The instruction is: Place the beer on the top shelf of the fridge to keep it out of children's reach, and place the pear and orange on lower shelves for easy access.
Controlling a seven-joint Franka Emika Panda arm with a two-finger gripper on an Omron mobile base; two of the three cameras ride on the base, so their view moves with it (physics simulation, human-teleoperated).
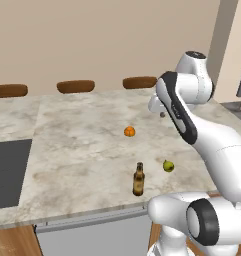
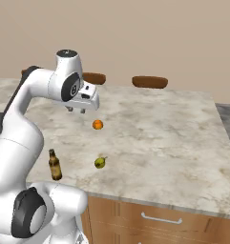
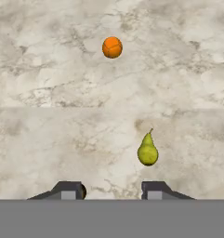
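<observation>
The brown beer [image 1: 138,180] [image 2: 54,165] stands upright near the front edge of the marble counter [image 1: 82,145]. To its right lies the yellow-green pear [image 1: 168,166] [image 2: 100,163] [image 3: 147,149]. Farther back sits the orange [image 1: 129,131] [image 2: 98,125] [image 3: 112,47]. My gripper [image 1: 162,114] [image 2: 76,109] [image 3: 111,189] hangs above the counter, pointing down, in front of the orange. It is open, with nothing between its fingers. The fridge and its shelves are out of view.
A dark cooktop [image 1: 7,172] is set into the counter at the left. Brown stool backs [image 1: 75,86] [image 2: 150,82] line the counter's far edge. Below the front edge are a grey appliance front [image 1: 92,235] and wooden drawers [image 2: 159,219].
</observation>
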